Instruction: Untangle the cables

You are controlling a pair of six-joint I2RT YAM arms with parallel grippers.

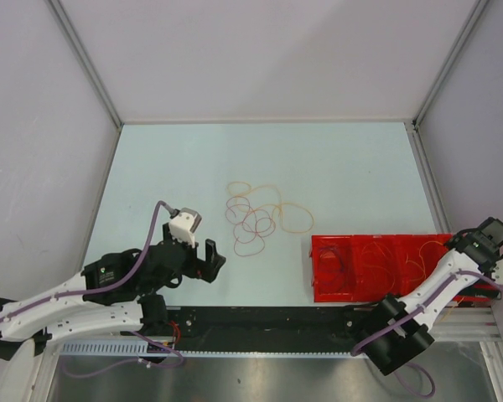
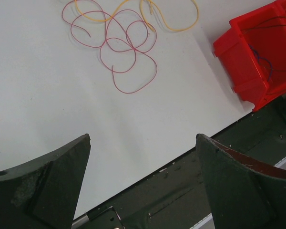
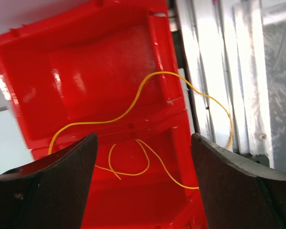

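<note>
1. Dark fingers of the left pincer (image 2: 143,138) are seen nearest in the left wrist view. They are spread wide and released, and only bare white table (image 2: 47,100) and the dark rail along its edge show in the gap.
2. Ahead of that pincer, well apart from its fingertips, thin cables are laid tangled on the table. A red cable (image 2: 133,47) in several loops is nearest to the pincer. An orange-yellow cable (image 2: 178,31) is overlapped with it on the far side.
3. Ahead and to the right of the left pincer, a red compartment bin (image 2: 243,62) is set at the table's near edge. A dark purple cable (image 2: 266,59) is seen inside its closest compartment.
4. The right pincer (image 3: 143,138) is held above the far end of the same bin. Its fingers are parted and nothing is clamped between them.
5. Directly below and ahead of the right pincer, a yellow cable (image 3: 133,107) is laid in the bin. It is carried across the wall between two compartments, and one bend is draped over the bin's outer wall beside the right-hand finger. Whether it touches the left-hand finger cannot be told.
6. Seen from above, the loose tangle is placed between the two pincers, nearer the left one, and is touched by neither.
</note>
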